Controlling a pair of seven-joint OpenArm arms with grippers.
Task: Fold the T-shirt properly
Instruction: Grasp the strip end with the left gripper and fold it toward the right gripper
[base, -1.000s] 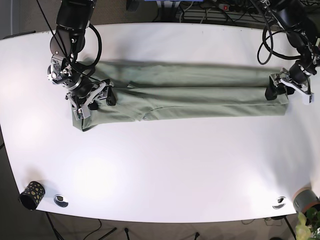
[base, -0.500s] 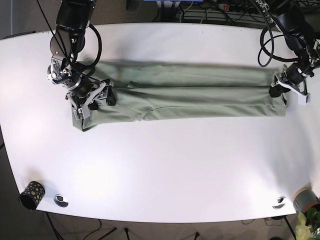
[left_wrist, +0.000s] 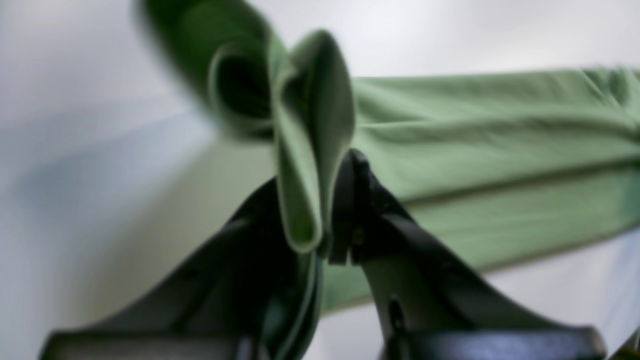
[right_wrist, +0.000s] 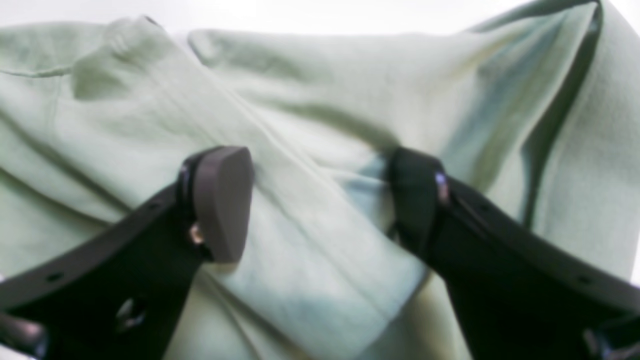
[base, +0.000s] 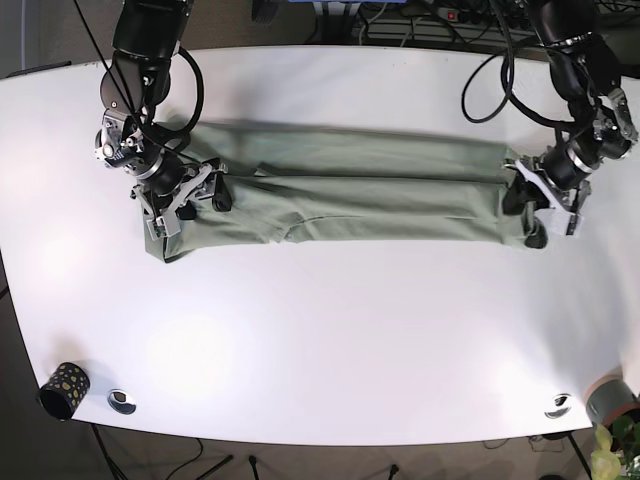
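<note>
The green T-shirt lies folded into a long strip across the white table. My left gripper, on the right of the base view, is shut on the strip's right end. The left wrist view shows a doubled fold of shirt pinched in my left gripper and lifted off the table. My right gripper sits on the strip's left end. In the right wrist view my right gripper is open, its fingertips resting apart on the wrinkled shirt.
A dark patterned cup and a small round fitting sit at the table's front left corner. Another fitting and a grey pot are at the front right. Cables run behind the far edge.
My left gripper has moved left and slightly toward the front, carrying the shirt's right end with it, so the strip is shorter. The right arm has not moved.
</note>
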